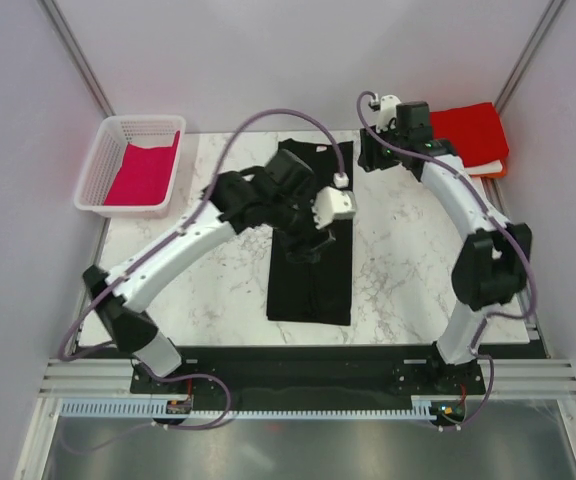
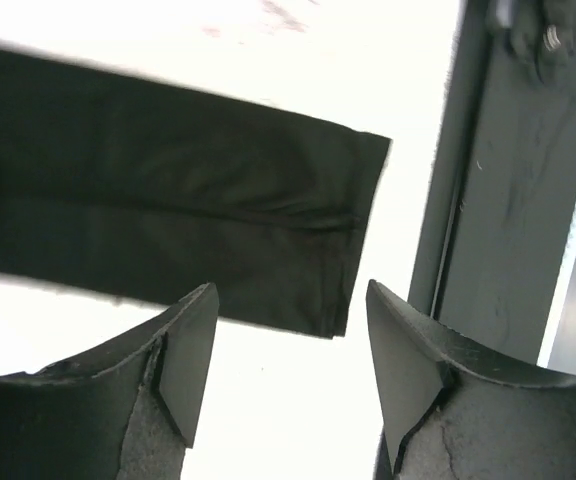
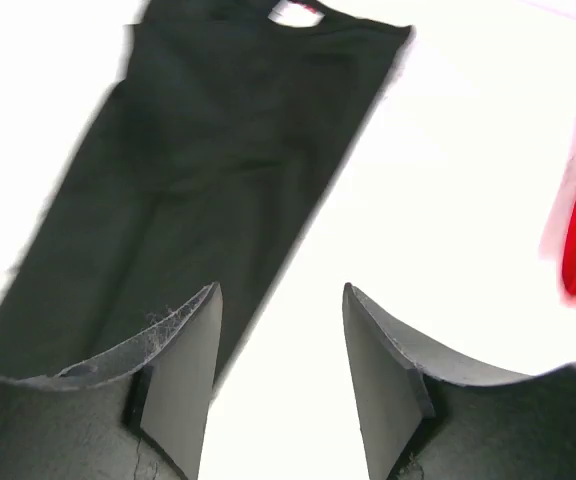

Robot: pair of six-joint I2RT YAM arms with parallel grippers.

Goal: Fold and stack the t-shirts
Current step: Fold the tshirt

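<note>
The black shirt [image 1: 313, 285] lies as a narrow strip mid-frame, probably awaiting a crosswise fold; the left gripper [image 2: 290, 300] and right gripper [image 3: 280, 300] hover, jaws apart, empty.

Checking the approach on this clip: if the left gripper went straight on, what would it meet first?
Most likely the black t-shirt, near its end edge: the open left gripper frames that edge, with bare table just beside it. Depth is unclear.
</note>
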